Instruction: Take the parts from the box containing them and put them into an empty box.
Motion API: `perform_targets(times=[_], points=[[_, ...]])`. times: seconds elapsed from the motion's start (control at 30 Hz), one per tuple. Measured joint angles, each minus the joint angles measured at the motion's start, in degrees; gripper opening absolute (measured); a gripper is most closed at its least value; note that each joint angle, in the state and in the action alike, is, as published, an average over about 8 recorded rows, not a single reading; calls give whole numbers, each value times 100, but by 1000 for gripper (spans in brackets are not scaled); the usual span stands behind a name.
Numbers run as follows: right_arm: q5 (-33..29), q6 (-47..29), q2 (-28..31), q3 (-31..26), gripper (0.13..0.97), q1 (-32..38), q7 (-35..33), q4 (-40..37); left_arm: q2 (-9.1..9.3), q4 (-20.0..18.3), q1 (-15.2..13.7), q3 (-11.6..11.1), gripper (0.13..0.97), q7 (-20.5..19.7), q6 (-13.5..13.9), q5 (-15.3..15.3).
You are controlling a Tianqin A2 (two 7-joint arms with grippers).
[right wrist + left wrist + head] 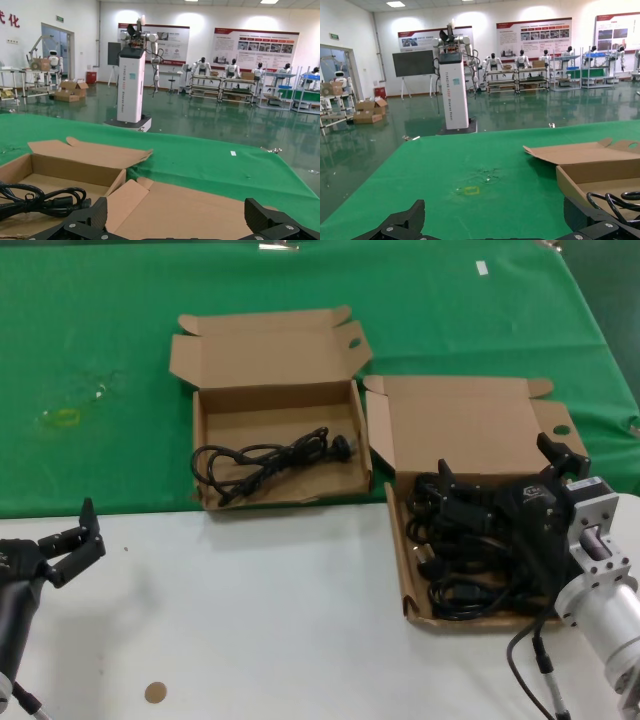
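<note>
Two shallow brown cardboard boxes sit open on the surface (260,620), straddling the edge of the green cloth (100,360), lids folded back. The larger box (470,425) on the right holds a tangled heap of black power cords (465,580), thin looped cables with moulded plugs, filling most of its tray. The smaller box (270,365), to its left and just beside it, has an oval hole in one lid tab and holds a single black cord (270,462) lying loosely coiled across its floor, plug end toward the larger box. Right gripper (500,475) hangs over the heap in the larger box, fingers spread apart, nothing visibly gripped. Left gripper (75,540) rests low at the near left over the white part, well apart from both boxes, fingers released and empty.
</note>
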Motion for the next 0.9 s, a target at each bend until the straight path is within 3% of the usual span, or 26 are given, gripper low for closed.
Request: perform_targets(times=[0.9], points=[[0,0,0,0,966,0,0,0,0,0,0,0,966,0,0,0]])
